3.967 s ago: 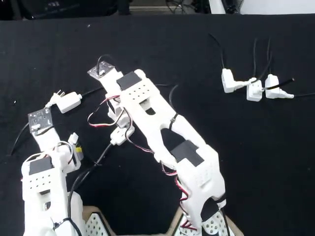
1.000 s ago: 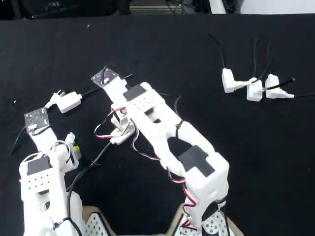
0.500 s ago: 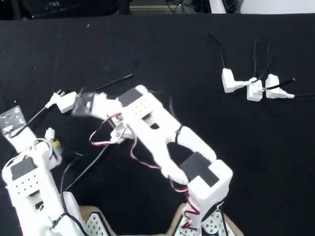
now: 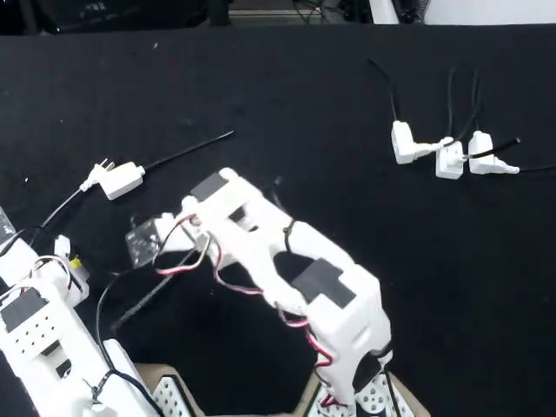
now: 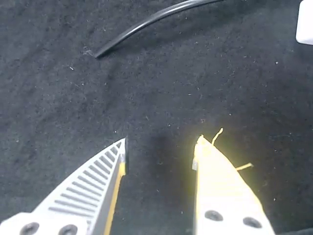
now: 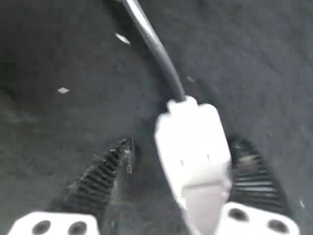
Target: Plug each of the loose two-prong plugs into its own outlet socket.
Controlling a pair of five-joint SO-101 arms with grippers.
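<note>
Across the table (image 4: pixel 304 87), two loose plugs (image 4: pixel 120 180) (image 6: pixel 193 142), three clustered outlet pieces (image 4: pixel 401 142) (image 4: pixel 448 159) (image 4: pixel 480 163)

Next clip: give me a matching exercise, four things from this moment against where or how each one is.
1 left claw
2 right claw
3 loose plug
4 sockets

A far right of the table
B open over bare table
C a white plug between its fingers
D lying left, prongs bare

Pairs: 1-B, 2-C, 3-D, 4-A
</note>
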